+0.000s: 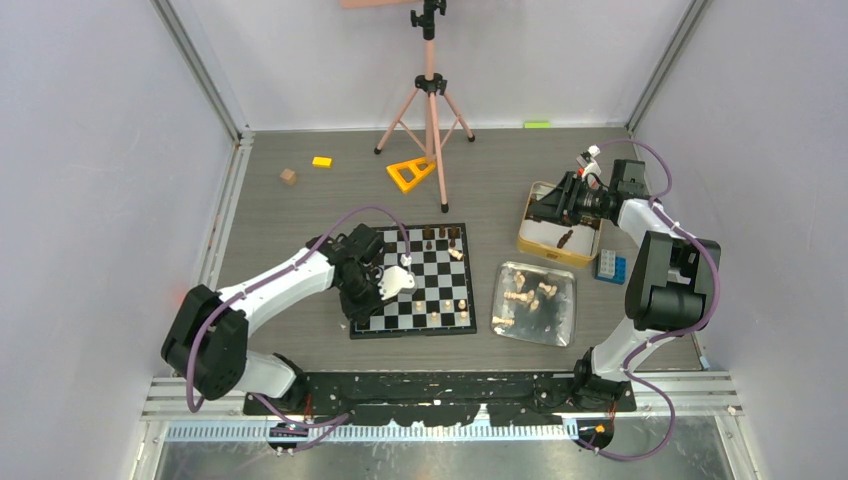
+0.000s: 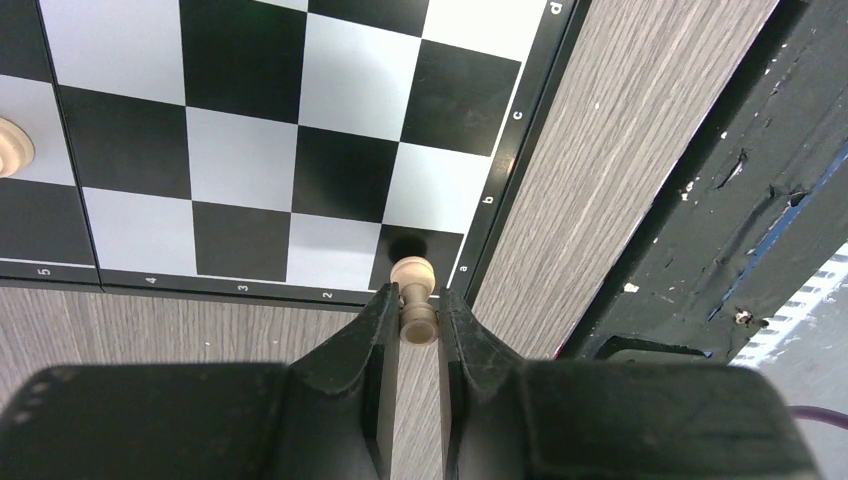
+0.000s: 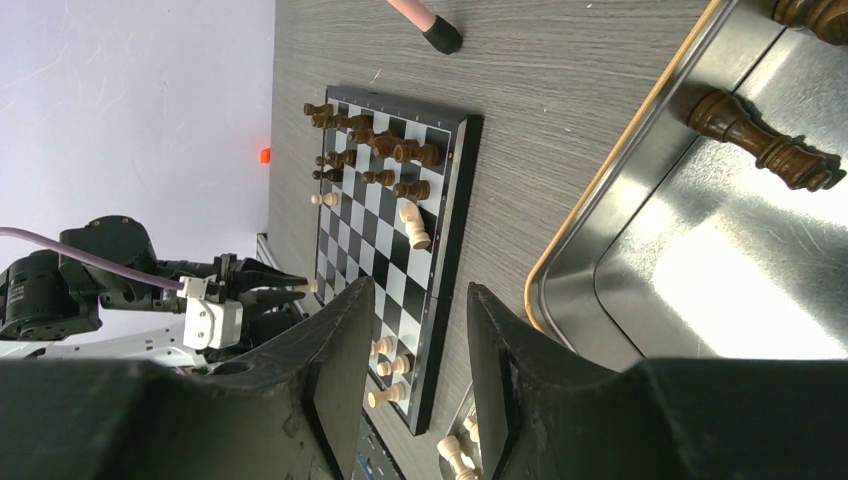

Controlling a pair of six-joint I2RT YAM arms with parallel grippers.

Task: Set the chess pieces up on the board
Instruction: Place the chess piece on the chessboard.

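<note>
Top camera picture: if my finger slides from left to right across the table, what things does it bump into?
First the wooden cube, then the yellow block, the chessboard, the silver tray, the blue block.

Glossy board [image 2: 240, 160], shiny metal tray [image 1: 563, 322], smooth wooden chess pieces [image 2: 413, 275]

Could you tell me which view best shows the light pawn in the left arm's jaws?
Left wrist view: the light pawn, close up, pinched in the left gripper's jaws at the board's corner. The top view does not resolve it; the right wrist view shows a speck.
</note>
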